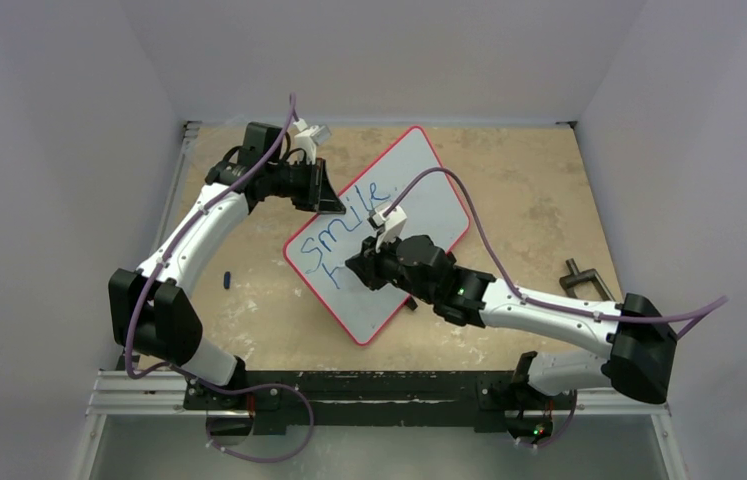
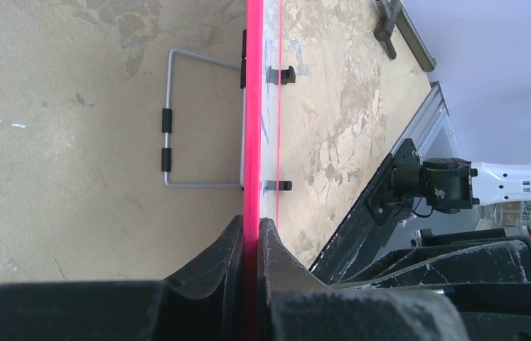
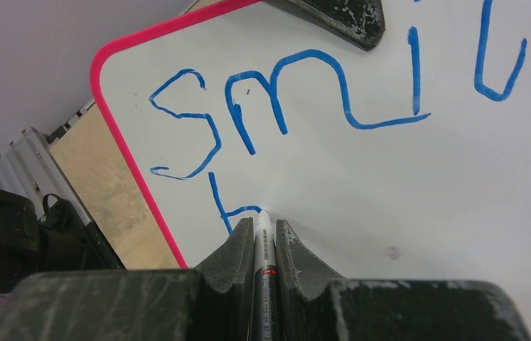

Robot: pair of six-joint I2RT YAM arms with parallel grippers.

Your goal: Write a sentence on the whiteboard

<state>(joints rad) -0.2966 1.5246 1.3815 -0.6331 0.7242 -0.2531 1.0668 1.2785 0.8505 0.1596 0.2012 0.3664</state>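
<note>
At left gripper (image 2: 251, 234): pinched tight onto the red rim of the whiteboard (image 2: 254, 106), with a wire stand (image 2: 177, 121) ahead and left of the fingers and bare tabletop (image 2: 56, 142) beyond it. At right gripper (image 3: 264, 229): closed nearly all the way round a marker (image 3: 264, 277), tip poking out ahead of the fingers and against the board face. Just above that tip, the sentence (image 3: 298, 92) in blue: "smile" complete, with only a first stroke of the next line, running in from the left to meet the tip.
</note>
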